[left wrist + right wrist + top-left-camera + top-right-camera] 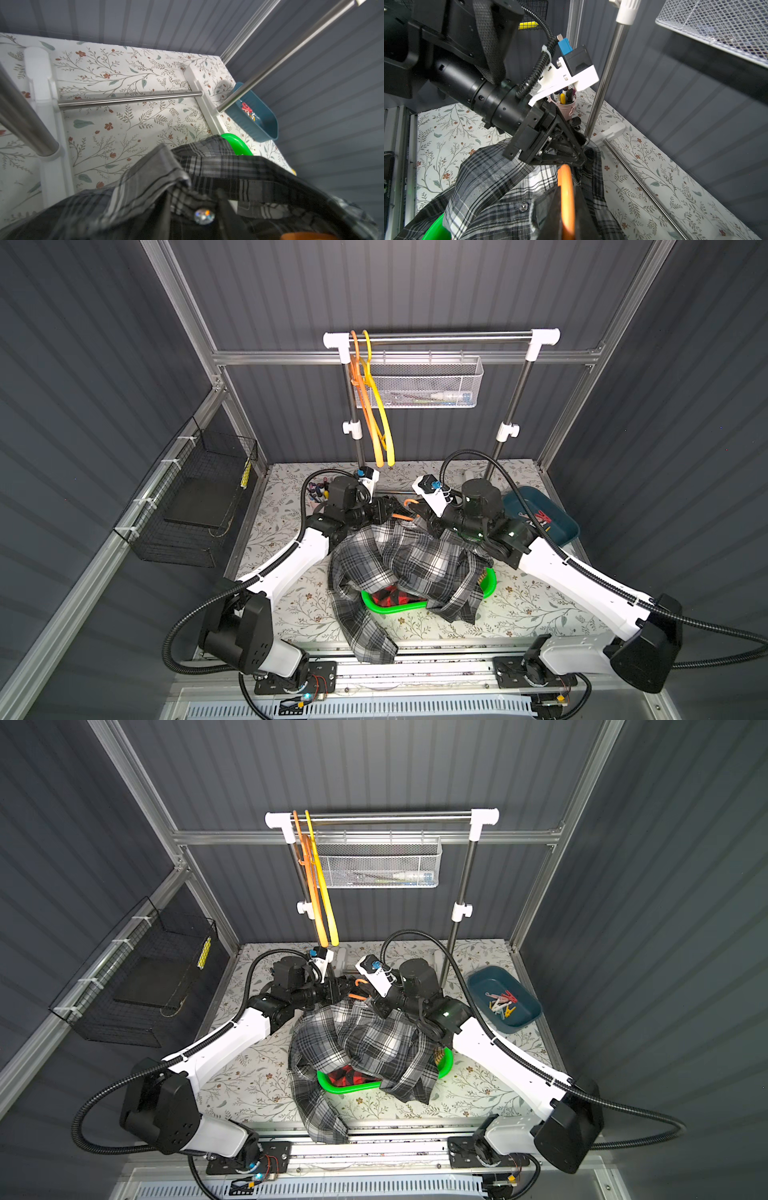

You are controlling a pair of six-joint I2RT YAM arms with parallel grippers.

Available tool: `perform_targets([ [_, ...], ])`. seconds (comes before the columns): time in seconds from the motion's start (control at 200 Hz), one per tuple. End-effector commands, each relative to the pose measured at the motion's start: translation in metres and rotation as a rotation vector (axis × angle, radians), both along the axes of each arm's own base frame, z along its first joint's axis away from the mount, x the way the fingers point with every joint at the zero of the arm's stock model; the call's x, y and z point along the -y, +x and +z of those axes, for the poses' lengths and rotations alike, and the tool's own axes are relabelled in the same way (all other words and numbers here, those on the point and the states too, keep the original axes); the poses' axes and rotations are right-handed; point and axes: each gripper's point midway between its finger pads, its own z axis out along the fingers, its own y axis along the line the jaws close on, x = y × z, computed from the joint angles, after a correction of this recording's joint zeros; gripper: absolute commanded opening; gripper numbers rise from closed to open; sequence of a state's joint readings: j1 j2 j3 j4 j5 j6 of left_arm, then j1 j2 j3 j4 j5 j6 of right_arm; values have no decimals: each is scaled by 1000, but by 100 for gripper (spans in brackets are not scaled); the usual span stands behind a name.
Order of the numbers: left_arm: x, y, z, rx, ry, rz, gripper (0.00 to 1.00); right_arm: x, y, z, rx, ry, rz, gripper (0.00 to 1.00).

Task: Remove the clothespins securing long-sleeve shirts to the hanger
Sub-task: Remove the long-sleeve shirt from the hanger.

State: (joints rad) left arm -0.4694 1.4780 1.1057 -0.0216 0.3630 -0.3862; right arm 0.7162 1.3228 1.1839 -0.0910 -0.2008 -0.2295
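The right claw (420,512) is shut tight on the orange hanger (566,197). The grey check shirt (399,560) is on it and flops over the green basket (390,608). The left claw (580,152) is at the shirt's collar; it is partly open. The clothespins (503,1004) lie in the blue tray (482,979)

Left arm (286,560) and right arm (582,576): glossy white shells over matte black joints and boxy black shoulders. Ribbed black cable (165,645) loops from each. A white camera bracket (566,76) bears a blue plug (564,46); a green light (446,1013) glows.
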Motion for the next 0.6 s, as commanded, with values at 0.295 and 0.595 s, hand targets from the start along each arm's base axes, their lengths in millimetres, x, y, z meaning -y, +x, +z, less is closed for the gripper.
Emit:
perform_targets([
  [0.295, -16, 10, 17, 73, 46, 79, 0, 7, -9, 12, 20, 37, 4, 0],
  [0.595, -50, 24, 5, 81, 143, 207, 0, 37, -11, 29, -5, 147, -26, 0],
])
